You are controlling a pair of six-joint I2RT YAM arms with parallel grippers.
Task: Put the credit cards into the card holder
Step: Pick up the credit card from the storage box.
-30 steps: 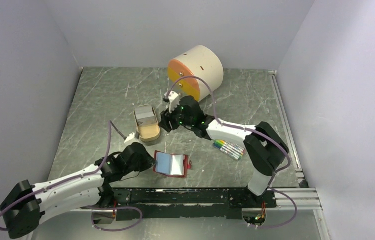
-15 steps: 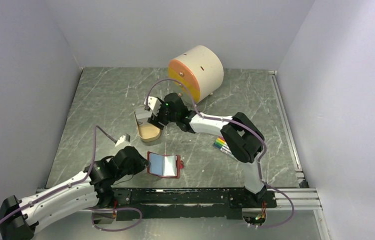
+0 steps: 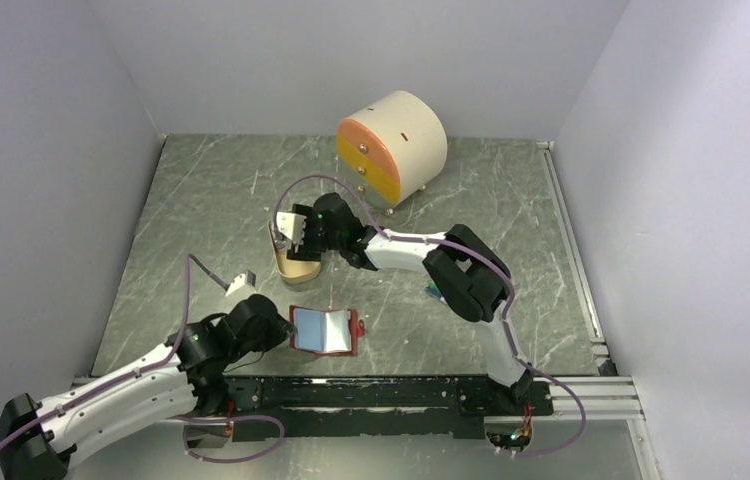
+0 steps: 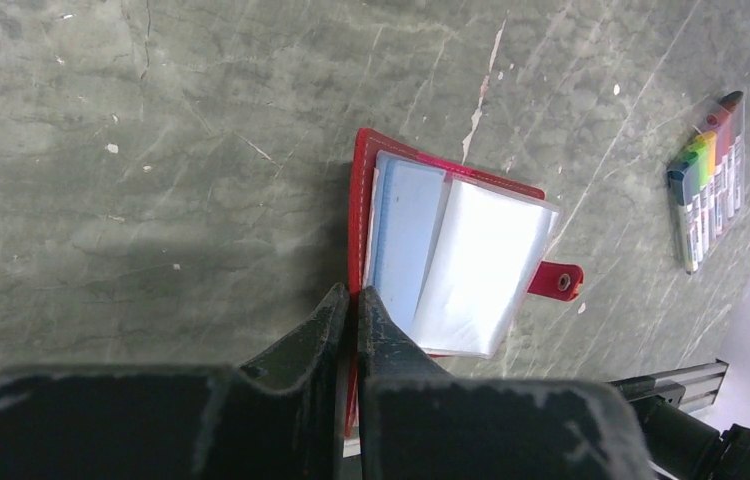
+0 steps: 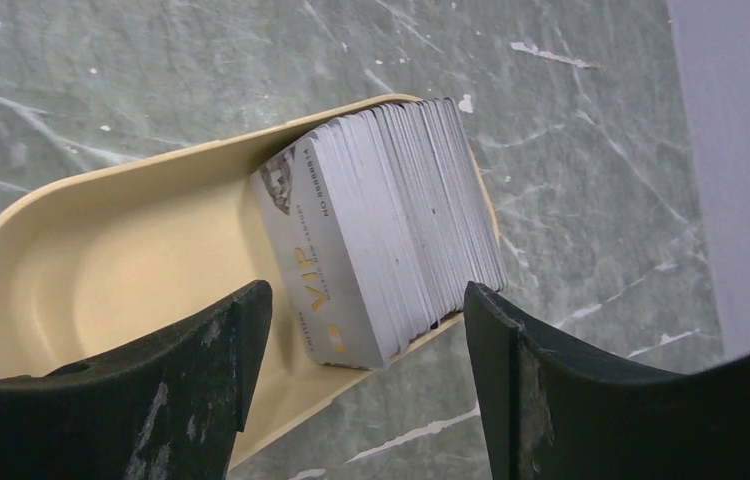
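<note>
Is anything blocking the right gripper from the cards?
Nothing visible does. The right gripper hangs open right over the cards, which sit stacked and uncovered at one end of the tray.

Your left arm (image 3: pixel 121 385) lies low, stretched forward and rightward; the left gripper (image 4: pixel 351 300) is clamped tight on the card holder's (image 4: pixel 451 260) edge. Your right arm (image 3: pixel 406 248) folds at the elbow and reaches across leftward; the right gripper (image 5: pixel 361 340) points more sideways than down, fingers spread wide.
</note>
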